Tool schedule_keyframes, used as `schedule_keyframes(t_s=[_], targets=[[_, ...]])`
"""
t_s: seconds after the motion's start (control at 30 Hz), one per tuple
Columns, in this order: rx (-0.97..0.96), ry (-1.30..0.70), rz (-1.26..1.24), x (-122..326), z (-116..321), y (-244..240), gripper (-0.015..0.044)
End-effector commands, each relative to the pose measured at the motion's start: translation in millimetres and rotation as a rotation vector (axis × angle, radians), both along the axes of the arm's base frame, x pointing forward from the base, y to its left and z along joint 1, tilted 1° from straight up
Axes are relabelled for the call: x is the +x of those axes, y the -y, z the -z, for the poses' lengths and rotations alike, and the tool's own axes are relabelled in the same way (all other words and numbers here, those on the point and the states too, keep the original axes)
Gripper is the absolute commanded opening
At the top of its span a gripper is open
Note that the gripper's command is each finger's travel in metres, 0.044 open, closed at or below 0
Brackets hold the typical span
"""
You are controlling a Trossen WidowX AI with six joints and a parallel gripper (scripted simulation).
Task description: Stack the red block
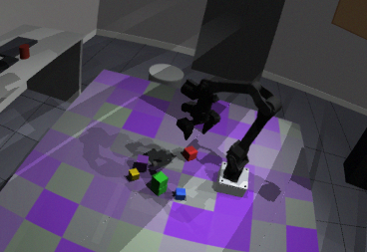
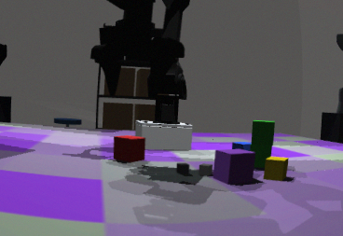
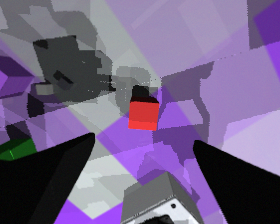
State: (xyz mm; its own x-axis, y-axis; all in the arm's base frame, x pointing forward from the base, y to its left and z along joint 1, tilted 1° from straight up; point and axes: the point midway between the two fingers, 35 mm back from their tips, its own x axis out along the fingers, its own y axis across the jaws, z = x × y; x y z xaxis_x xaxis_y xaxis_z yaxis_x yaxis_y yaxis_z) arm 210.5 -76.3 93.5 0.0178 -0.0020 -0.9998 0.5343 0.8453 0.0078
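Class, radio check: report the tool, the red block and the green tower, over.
Tool open, empty, above red block. Red block on the floor, untouched. Green tower upright; purple block and blue block nearby.

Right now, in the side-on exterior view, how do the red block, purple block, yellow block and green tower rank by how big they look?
1. Green tower, the tallest.
2. Purple block and red block: purple sits nearer the camera, so it looks the bigger of the two.
3. Yellow block, the smallest.
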Motion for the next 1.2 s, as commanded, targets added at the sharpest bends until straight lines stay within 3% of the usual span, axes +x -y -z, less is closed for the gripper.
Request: schedule_keyframes(t_s=[0.0, 0.33, 1.17], targets=[[0.004, -0.014, 0.006, -2.8, 0.7, -1.3, 0.044], [0.004, -0.014, 0.006, -2.7, 60.2, -1.4, 0.044], [0.004, -0.014, 0.006, -0.8, 91.7, -0.3, 0.044]])
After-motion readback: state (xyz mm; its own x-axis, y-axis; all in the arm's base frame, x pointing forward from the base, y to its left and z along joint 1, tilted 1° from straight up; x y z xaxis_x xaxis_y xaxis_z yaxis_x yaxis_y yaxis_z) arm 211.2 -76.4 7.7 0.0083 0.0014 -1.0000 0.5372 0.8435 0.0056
